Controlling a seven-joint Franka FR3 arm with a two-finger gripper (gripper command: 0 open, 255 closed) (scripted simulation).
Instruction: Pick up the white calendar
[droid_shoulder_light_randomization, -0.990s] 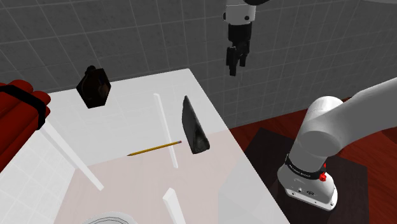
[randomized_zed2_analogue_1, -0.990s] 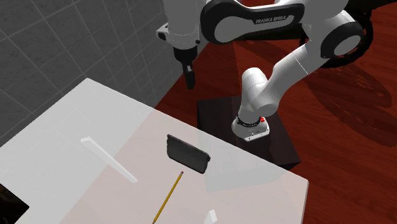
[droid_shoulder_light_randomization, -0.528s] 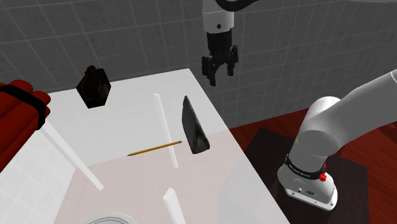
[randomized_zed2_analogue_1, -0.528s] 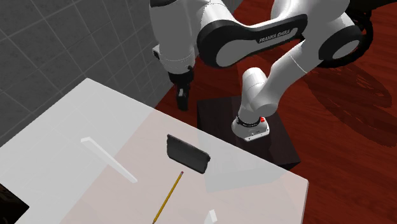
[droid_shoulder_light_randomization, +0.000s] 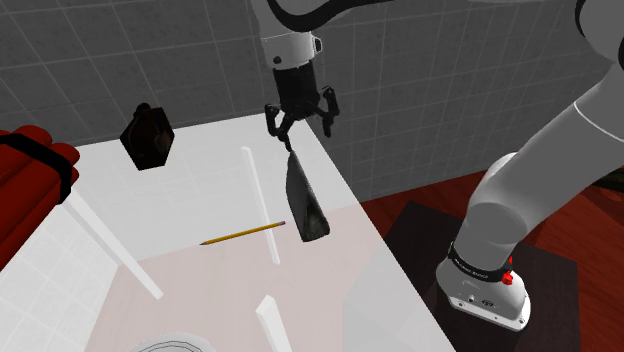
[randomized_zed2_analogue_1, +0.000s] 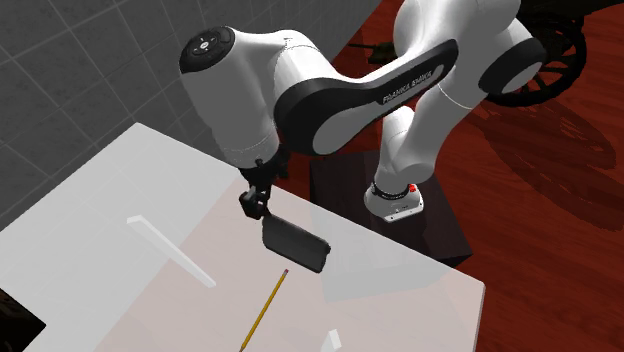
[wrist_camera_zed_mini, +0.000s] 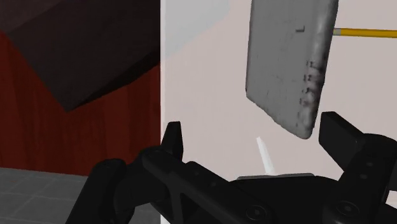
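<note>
Grey calendar (droid_shoulder_light_randomization: 305, 200) stands on the bench (droid_shoulder_light_randomization: 210, 150) just under my tool (droid_shoulder_light_randomization: 299, 128), which is spread open, so I judge this the approach: next, lower to straddle it.

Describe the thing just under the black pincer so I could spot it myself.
Find the white table; near its edge by the robot's stand, just under the open pincer, sits the calendar. It is a broad dark grey slab with rounded corners, unlike the thin yellow pencil and pale strip beside it.
</note>
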